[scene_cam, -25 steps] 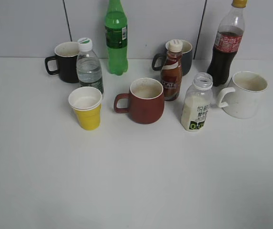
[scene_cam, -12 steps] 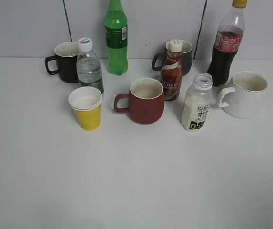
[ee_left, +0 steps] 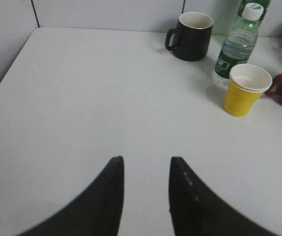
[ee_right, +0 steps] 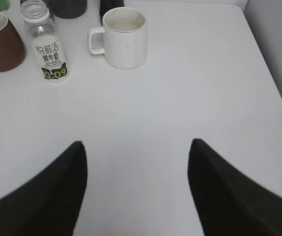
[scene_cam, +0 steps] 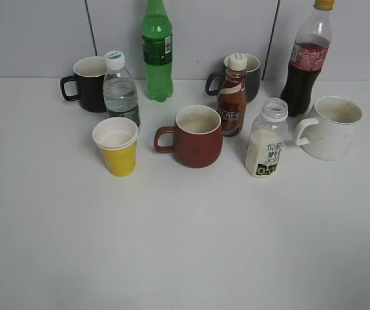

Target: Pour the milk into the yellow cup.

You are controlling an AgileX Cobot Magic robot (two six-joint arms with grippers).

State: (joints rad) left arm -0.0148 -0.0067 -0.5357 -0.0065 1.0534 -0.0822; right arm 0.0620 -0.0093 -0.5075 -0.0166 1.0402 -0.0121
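**Milk and yellow cup stand apart on a white table, both grippers empty**

The exterior view shows no arm at all, only the drinks laid out across the upper half of the frame. The milk (scene_cam: 267, 143) stands upright and uncapped at centre right, just left of a white mug (scene_cam: 331, 127). The yellow cup (scene_cam: 116, 146) sits at centre left, upright, just in front of a clear water bottle (scene_cam: 121, 90). Between them is a dark red mug (scene_cam: 195, 136), with a brown coffee bottle (scene_cam: 232, 97) behind it.

Only the wrist views show the grippers. The left gripper (ee_left: 145, 173) fills the bottom centre of its frame, fingers parted by a narrow gap and holding nothing; the yellow cup lies at its upper right, well apart, with a black mug (ee_left: 191, 29) beyond. The right gripper (ee_right: 138, 167) is spread wide and empty over bare table; the milk appears at its upper left, beside the white mug.

The table (scene_cam: 185, 245) is plain white. A pale panelled wall (scene_cam: 36, 35) with dark seams runs behind it, and the left wrist view shows the table's left edge against a wall.
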